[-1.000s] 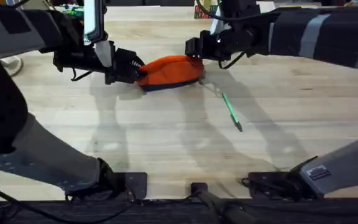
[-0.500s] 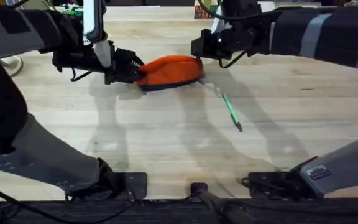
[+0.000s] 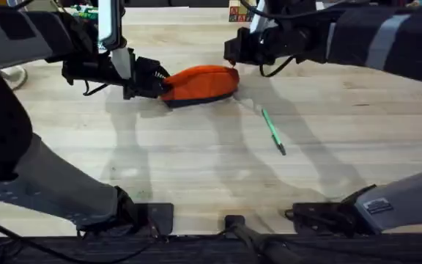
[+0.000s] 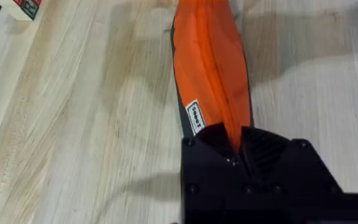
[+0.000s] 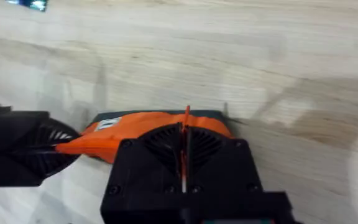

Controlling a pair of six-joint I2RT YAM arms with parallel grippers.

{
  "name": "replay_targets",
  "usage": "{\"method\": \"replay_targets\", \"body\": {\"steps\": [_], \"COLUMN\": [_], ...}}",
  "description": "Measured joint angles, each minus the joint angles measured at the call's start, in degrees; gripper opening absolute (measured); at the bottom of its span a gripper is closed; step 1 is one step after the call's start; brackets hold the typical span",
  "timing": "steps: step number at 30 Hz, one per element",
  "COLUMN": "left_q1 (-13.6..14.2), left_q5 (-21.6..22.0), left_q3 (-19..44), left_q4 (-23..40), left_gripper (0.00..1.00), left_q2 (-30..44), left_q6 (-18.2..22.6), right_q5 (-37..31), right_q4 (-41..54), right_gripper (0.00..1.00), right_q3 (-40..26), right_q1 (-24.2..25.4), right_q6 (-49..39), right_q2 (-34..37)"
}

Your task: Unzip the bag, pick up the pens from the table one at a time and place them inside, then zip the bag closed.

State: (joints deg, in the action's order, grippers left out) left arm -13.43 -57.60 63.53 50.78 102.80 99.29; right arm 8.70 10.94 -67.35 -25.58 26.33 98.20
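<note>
The orange bag [image 3: 202,83] lies on the table [image 3: 196,169] at the far middle, dark underside showing along its near edge. My left gripper [image 3: 163,82] is shut on the bag's left end [image 4: 211,74], fingers [image 4: 263,149] pinching the fabric. My right gripper [image 3: 231,56] hovers just beyond the bag's right end, shut on a thin orange strip [image 5: 186,115] that looks like the zipper pull. In the right wrist view the bag [image 5: 135,127] stretches away to my left gripper [image 5: 64,146]. One green pen [image 3: 272,132] lies right of the bag, dark tip pointing nearer.
A small coloured box [image 4: 22,7] sits by the table's far edge, and more clutter [image 3: 86,10] shows at the far left. The arm bases and cables [image 3: 233,224] line the near edge. Bare wood spreads between the pen and the bases.
My right gripper has drifted slightly toward the far edge, away from the bag's right end. The left gripper, bag and pen have stayed put.
</note>
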Motion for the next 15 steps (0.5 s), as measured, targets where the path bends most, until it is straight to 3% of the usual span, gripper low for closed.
{"method": "replay_targets", "body": {"steps": [15], "left_q1": [0.00], "left_q5": [0.02], "left_q3": [0.00], "left_q4": [-0.04], "left_gripper": [0.042], "left_q2": [0.00], "left_q6": [0.00], "right_q5": [3.07], "right_q4": [-8.25], "right_gripper": [0.034], "right_q3": [0.00], "right_q1": [-7.78], "right_q6": [0.51], "right_q2": [-0.42]}}
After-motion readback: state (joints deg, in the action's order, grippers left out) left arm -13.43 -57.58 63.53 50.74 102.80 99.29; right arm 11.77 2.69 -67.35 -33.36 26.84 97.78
